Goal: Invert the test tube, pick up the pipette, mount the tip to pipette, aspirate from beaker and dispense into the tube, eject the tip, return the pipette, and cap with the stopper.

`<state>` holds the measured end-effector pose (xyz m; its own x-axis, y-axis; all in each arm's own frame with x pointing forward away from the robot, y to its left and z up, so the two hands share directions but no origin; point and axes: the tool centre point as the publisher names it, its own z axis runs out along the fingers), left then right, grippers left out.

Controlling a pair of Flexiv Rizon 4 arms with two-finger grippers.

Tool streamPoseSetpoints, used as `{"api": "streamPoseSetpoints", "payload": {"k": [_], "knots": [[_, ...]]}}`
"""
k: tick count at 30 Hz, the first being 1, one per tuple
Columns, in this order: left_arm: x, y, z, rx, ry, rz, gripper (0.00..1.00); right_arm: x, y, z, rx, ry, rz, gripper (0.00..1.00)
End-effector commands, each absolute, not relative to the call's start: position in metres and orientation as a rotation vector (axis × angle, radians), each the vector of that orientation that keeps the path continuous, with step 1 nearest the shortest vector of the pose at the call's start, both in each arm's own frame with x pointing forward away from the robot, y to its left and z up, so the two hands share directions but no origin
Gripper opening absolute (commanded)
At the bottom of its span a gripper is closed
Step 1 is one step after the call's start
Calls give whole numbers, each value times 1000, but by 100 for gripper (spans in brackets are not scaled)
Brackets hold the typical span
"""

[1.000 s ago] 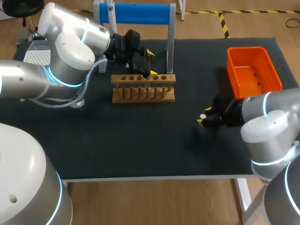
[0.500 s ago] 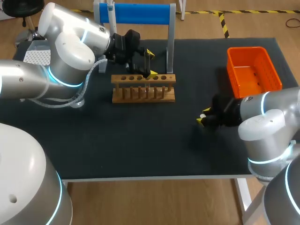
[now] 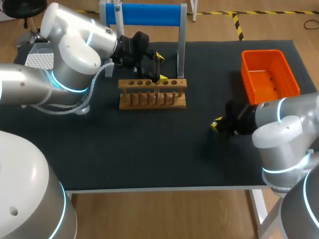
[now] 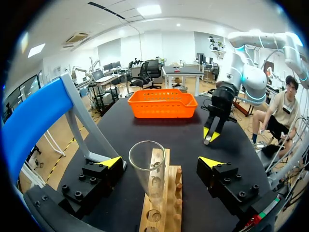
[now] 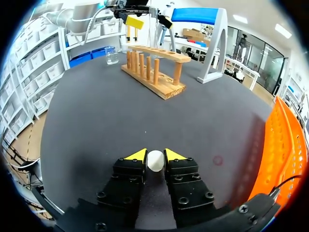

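Right pincer narrow, nipping stopper shallowly, low over tabletop — may squirt free. Left pincer wide, flanking test tube in rack, 10 o'clock from stopper — a nudge could tilt it.

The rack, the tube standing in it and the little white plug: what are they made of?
The rack looks like bare wood: light brown and matt. The tube is see-through and shiny, so glass or clear plastic. The white plug looks dull, perhaps rubber or foam.
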<state>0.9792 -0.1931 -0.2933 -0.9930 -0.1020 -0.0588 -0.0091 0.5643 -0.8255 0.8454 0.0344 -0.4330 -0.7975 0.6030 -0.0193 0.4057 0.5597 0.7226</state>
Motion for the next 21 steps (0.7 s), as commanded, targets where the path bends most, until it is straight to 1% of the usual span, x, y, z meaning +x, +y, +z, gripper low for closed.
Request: {"api": "streamPoseSetpoints", "payload": {"k": [1,8,16,21], "knots": [[981,-193,-293,-94,2694,-1419,100,845,35,-417,821,2521,1096,0],[981,-193,-293,-94,2694,-1419,100,857,44,-349,666,2556,1209,0],[981,-193,-293,-94,2694,-1419,100,886,63,-255,413,2644,1193,0],[981,-193,-293,-94,2694,-1419,100,886,63,-255,413,2644,1193,0]]}}
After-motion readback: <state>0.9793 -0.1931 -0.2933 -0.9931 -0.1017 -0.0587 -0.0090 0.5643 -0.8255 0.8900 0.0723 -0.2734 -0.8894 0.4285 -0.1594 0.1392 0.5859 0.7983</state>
